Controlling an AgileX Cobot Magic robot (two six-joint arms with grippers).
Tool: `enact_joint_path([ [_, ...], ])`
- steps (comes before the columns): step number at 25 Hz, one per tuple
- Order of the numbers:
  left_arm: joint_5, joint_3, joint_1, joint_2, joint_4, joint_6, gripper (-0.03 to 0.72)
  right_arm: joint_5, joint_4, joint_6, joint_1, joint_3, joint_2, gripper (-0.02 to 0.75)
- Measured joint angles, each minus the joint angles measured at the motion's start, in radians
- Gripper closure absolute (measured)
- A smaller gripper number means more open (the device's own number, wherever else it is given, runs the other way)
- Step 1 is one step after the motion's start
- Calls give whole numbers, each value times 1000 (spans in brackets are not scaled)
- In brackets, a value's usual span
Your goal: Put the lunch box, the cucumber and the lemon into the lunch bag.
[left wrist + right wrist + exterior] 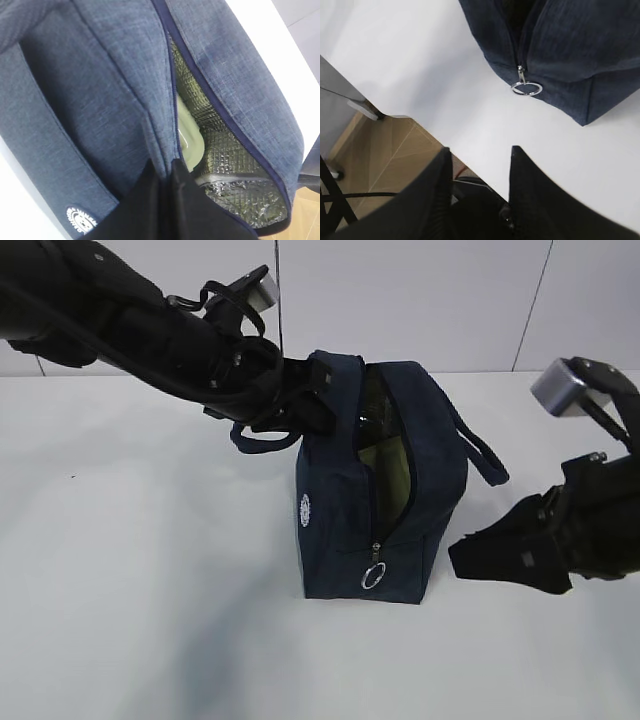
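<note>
The navy lunch bag [385, 510] stands upright mid-table with its zipper open down the near side and the ring pull [373, 577] hanging low. My left gripper [318, 392] is shut on the fabric edge of the bag's opening [170, 167], holding that side back. Inside, against the silvery lining [240, 200], the pale green lid of the lunch box [189, 135] shows. My right gripper [470, 558] hovers open and empty just right of the bag, low over the table; in its wrist view the gripper [480, 150] faces the ring pull [526, 88]. The cucumber and lemon are out of view.
The bag's right loop handle [485, 452] sticks out toward the right arm. The white table [150, 570] spreads to the left and front of the bag. Its near edge [420, 125] lies close under the right gripper, with wooden floor beyond.
</note>
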Motion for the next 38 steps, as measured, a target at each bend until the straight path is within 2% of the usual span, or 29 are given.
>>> enact_joint_path([
  [3, 1, 0, 0, 0, 0, 0, 690, -39, 121, -126, 0, 69, -7, 451],
  [9, 5, 0, 0, 0, 0, 0, 690, -84, 511, -532, 0, 184, -7, 451],
  [12, 5, 0, 0, 0, 0, 0, 690, -92, 617, -667, 0, 220, -7, 451],
  [19, 5, 0, 0, 0, 1, 0, 690, -91, 694, -866, 0, 267, 13, 451],
  [25, 5, 0, 0, 0, 1, 0, 690, 44, 709, -969, 0, 273, 149, 451],
  [30, 7, 0, 0, 0, 1, 0, 690, 68, 805, -1015, 0, 262, 225, 451],
  [38, 7, 0, 0, 0, 1, 0, 690, 48, 826, -1476, 0, 234, 239, 451],
])
